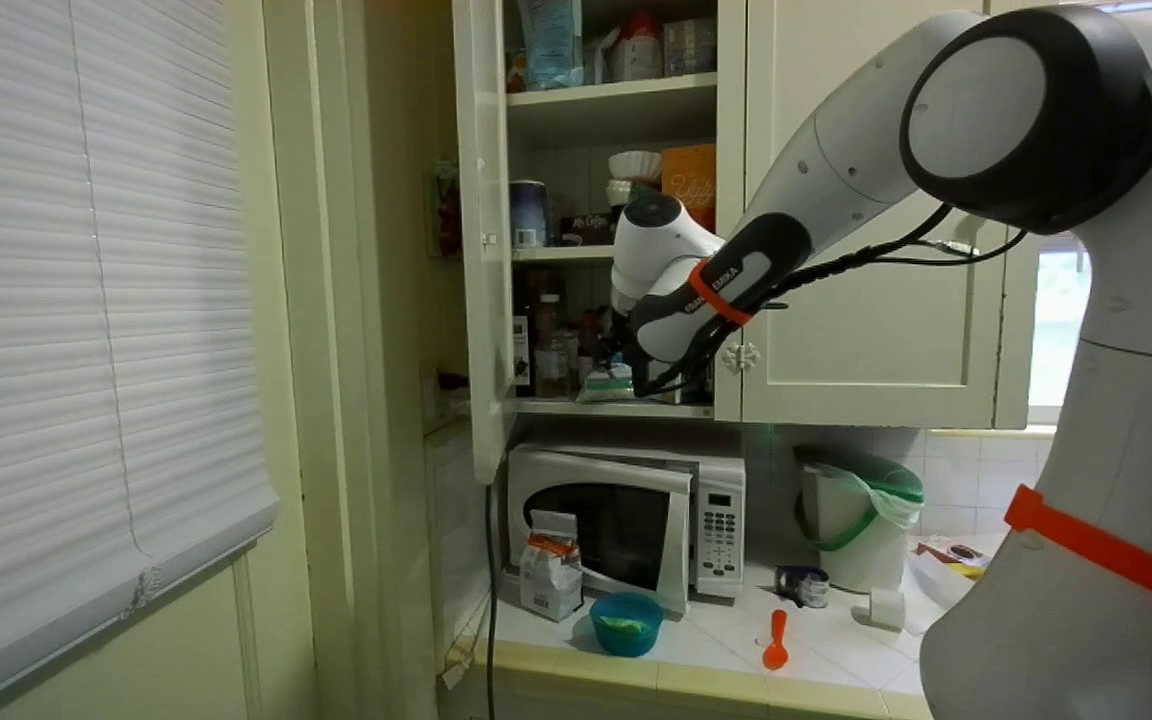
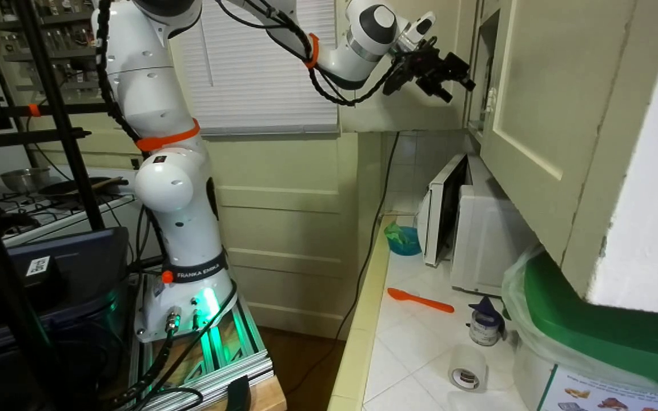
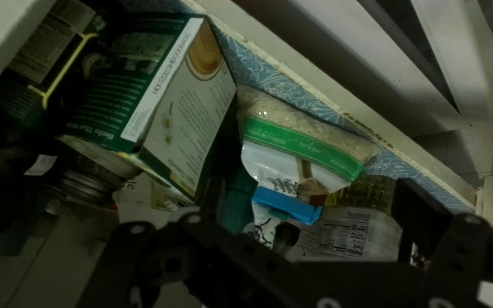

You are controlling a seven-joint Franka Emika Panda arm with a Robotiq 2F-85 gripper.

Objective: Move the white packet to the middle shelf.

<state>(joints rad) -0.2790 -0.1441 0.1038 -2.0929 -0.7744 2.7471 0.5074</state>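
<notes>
The white packet with a green band lies on the lowest board of the open cupboard in an exterior view. In the wrist view the packet shows pale grains beside the band, close to the shelf's front edge. A blue clip sits at its far side. The middle shelf is the board above and holds several items. My gripper is open and empty, its fingers either side of the clip and a jar behind. In an exterior view the gripper points into the cupboard. The arm hides part of the shelves.
A green box and a jar stand beside the packet. The open cupboard door is left of the arm in an exterior view. The microwave, a white-orange bag and a blue bowl stand below on the counter.
</notes>
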